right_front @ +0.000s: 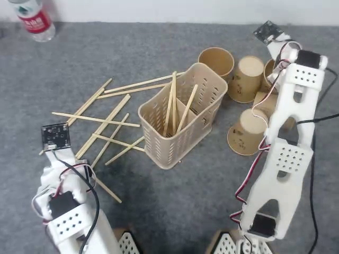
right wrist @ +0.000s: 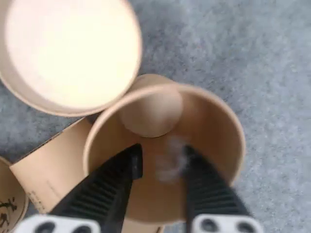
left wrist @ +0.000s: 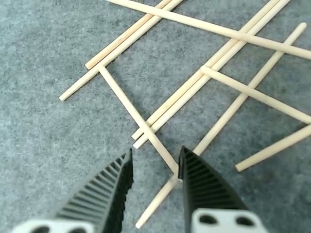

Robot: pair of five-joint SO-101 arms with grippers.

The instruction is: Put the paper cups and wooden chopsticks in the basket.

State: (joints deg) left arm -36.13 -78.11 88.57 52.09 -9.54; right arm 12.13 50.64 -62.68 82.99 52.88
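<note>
Left gripper (left wrist: 156, 153): jaws apart, straddling one chopstick (left wrist: 141, 123) lying on the grey mat (right_front: 159, 211) left of the basket (right_front: 159, 143). Right gripper (right wrist: 163, 150): jaws apart, tips at the mouth of an open paper cup (right wrist: 214, 131), right of the basket. Cups: at least five, all right of the basket, some partly behind the arm. Chopsticks: three in the basket, roughly ten loose left of it. Cups carry dark print, too small to read. Bottle (right_front: 34, 18) with a red label, far left of the basket.

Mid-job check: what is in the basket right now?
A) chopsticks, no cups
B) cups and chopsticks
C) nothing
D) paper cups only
A: a few chopsticks lean inside the basket, while the paper cups are all outside it.
</note>
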